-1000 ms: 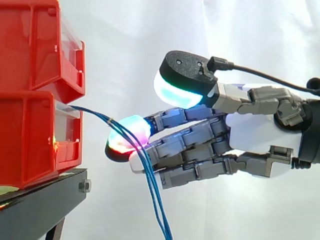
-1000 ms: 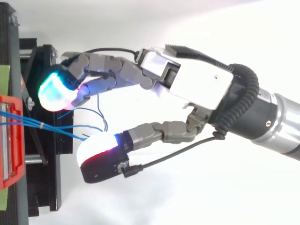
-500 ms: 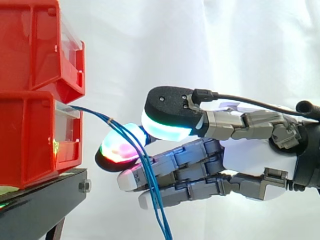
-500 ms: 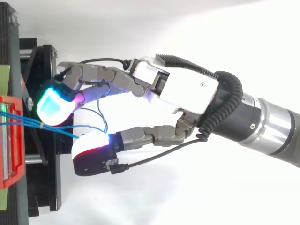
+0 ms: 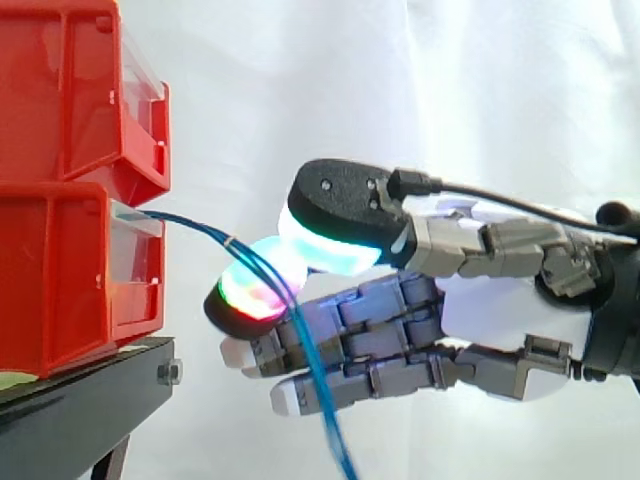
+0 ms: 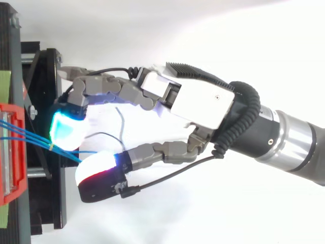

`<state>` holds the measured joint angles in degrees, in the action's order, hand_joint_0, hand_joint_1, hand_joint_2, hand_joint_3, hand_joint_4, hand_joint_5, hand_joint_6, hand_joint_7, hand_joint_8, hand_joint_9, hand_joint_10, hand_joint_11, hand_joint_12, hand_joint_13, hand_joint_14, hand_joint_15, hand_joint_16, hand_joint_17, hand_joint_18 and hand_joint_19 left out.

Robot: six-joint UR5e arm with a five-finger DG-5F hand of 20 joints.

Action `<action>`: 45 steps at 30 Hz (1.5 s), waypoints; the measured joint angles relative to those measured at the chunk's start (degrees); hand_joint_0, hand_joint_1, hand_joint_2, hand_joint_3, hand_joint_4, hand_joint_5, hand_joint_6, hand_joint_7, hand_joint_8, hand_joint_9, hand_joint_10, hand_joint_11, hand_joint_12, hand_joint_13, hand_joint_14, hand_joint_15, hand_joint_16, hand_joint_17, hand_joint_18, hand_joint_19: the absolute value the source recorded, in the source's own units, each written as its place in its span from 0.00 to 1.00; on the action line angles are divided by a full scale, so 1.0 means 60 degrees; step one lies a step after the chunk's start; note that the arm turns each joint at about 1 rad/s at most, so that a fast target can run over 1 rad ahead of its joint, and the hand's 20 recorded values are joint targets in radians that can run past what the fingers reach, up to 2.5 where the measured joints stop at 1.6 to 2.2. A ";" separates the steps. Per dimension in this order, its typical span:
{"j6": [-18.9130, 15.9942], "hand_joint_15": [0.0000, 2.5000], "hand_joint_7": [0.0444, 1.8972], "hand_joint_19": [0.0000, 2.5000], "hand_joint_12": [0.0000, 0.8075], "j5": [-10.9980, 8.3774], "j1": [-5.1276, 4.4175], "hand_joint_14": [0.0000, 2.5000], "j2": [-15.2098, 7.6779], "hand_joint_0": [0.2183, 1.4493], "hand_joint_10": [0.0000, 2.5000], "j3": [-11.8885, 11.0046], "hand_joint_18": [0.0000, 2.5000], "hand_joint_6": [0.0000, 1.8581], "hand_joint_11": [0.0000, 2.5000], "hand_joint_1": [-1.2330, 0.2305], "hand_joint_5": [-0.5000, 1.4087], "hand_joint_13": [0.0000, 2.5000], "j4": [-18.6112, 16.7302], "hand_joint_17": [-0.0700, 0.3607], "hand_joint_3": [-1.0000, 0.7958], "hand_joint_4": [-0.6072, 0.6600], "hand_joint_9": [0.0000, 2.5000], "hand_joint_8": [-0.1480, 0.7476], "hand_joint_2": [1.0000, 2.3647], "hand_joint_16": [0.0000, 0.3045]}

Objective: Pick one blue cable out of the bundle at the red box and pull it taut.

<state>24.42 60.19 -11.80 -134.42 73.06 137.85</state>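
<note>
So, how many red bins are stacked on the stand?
2. The upper red bin sits on the lower red bin, which rests on the black stand; others may be hidden above.

Two red bins (image 5: 60, 100), one black stand (image 5: 80, 400), one hand (image 5: 500, 310), one blue cable bundle (image 5: 185, 222)

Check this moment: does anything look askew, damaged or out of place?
Nothing stands out. The red bins sit stacked on the black stand, and the blue cables leave the lower bin as one slack bundle, drooping past the hand.
</note>
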 measured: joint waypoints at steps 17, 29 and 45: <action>-0.0048 0.01 0.62 0.08 0.52 -0.0093 -0.0025 0.00 -0.0346 0.28 0.00 -0.0201 0.15 0.27 0.09 0.34 0.20 0.09 -0.0342 0.49 0.28 0.74 0.13 0.57 0.00 0.20; -0.0021 0.01 0.62 0.08 0.52 -0.0316 -0.0073 0.00 -0.0502 0.29 0.00 -0.0556 0.16 0.27 0.10 0.35 0.20 0.10 -0.0398 0.49 0.28 0.75 0.14 0.57 0.00 0.20; -0.0012 0.02 0.63 0.08 0.52 -0.0586 -0.0137 0.00 -0.0506 0.29 0.00 -0.0701 0.16 0.27 0.10 0.34 0.20 0.11 -0.0298 0.49 0.29 0.74 0.14 0.57 0.00 0.20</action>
<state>24.35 56.68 -12.62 -137.46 68.85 136.06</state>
